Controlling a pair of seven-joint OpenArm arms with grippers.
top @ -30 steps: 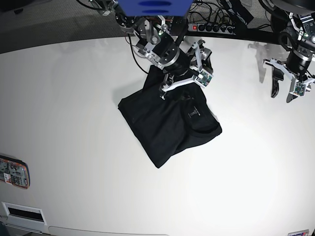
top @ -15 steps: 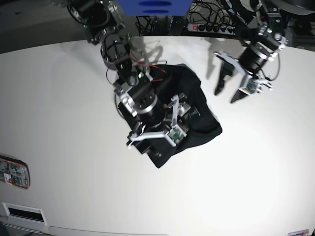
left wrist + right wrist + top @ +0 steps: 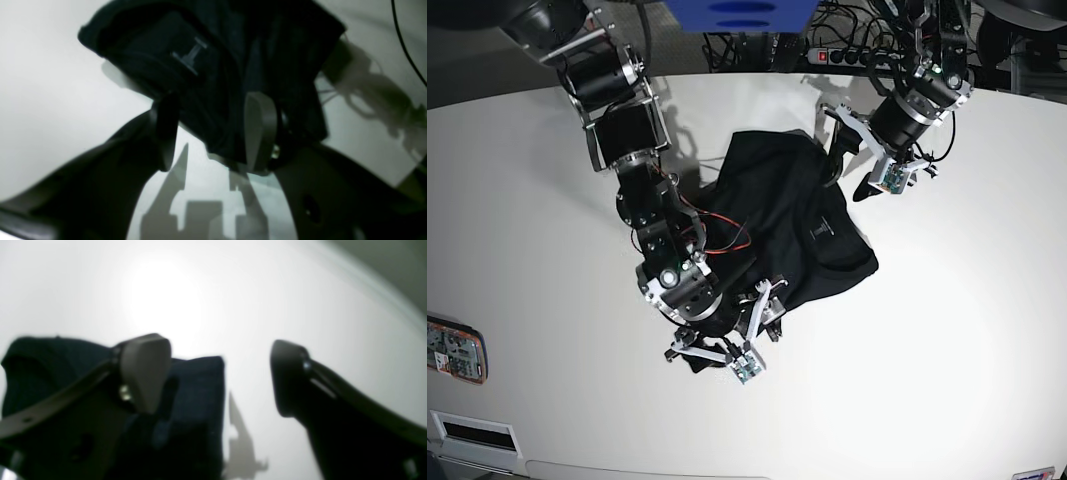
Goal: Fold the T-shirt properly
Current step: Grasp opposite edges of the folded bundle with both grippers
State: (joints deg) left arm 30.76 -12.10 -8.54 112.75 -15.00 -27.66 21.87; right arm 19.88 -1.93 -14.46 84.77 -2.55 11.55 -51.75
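Note:
The black T-shirt (image 3: 792,215) lies partly folded and bunched in the middle of the white table (image 3: 947,330), its pale label mark (image 3: 822,230) facing up. My left gripper (image 3: 849,178) is open at the shirt's back right edge. In the left wrist view its fingers (image 3: 260,130) straddle the shirt's edge (image 3: 217,83), near the label mark (image 3: 191,55). My right gripper (image 3: 717,335) is open over the shirt's front left corner. In the right wrist view it (image 3: 217,373) is empty, with the shirt corner (image 3: 196,390) under one finger.
A phone in an orange case (image 3: 452,350) lies at the table's left edge. A power strip (image 3: 857,57) and cables run along the back. A white box (image 3: 472,432) sits at the front left corner. A blue object (image 3: 737,12) hangs at the back.
My right arm has swept from the shirt's back edge to its front left corner. My left arm has come in from the far right to the shirt's back right edge. The shirt has not visibly moved.

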